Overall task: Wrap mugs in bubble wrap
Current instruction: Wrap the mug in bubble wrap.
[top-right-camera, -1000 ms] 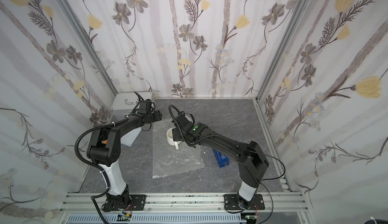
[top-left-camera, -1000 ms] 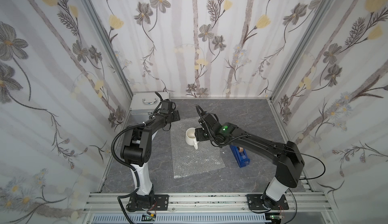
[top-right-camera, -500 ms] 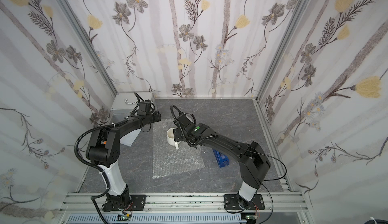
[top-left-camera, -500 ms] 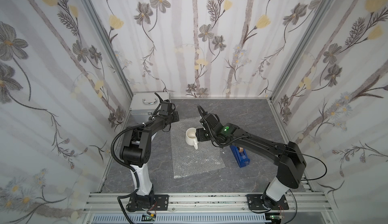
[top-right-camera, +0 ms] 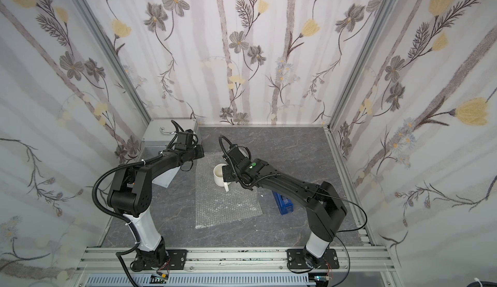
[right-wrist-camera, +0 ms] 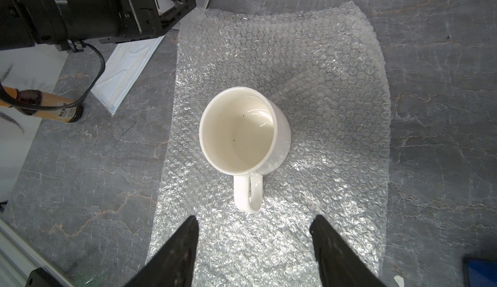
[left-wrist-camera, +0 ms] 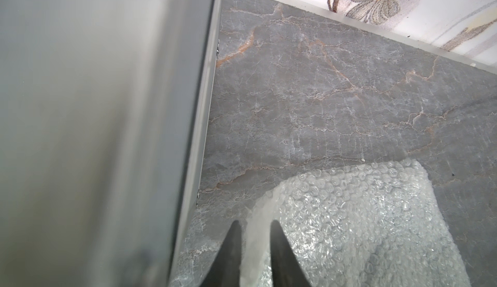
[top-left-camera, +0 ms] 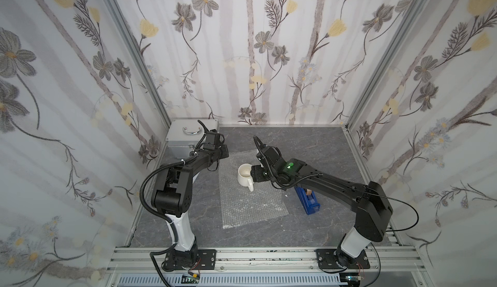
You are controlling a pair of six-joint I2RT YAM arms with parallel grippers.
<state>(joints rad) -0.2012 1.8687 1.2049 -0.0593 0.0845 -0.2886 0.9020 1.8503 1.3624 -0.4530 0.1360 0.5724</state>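
The cream mug [right-wrist-camera: 239, 129] stood upright on the bubble wrap [right-wrist-camera: 322, 84], its handle toward the right gripper [right-wrist-camera: 255, 217], whose claw hung spread and empty. Beyond the mug, the left gripper [left-wrist-camera: 255, 223] was pinched together on the sheet's lifted corner. I reckoned that corner wanted drawing slowly over the mug, lest the mug drag or tip. A brown bottle [right-wrist-camera: 53, 105], well apart from the mug, bore a label too small to read.

Robot lab booth, floral wallpaper panels [top-left-camera: 242, 43], aluminium mounting rail [top-left-camera: 255, 256], marble-look tabletop [top-left-camera: 309, 143]
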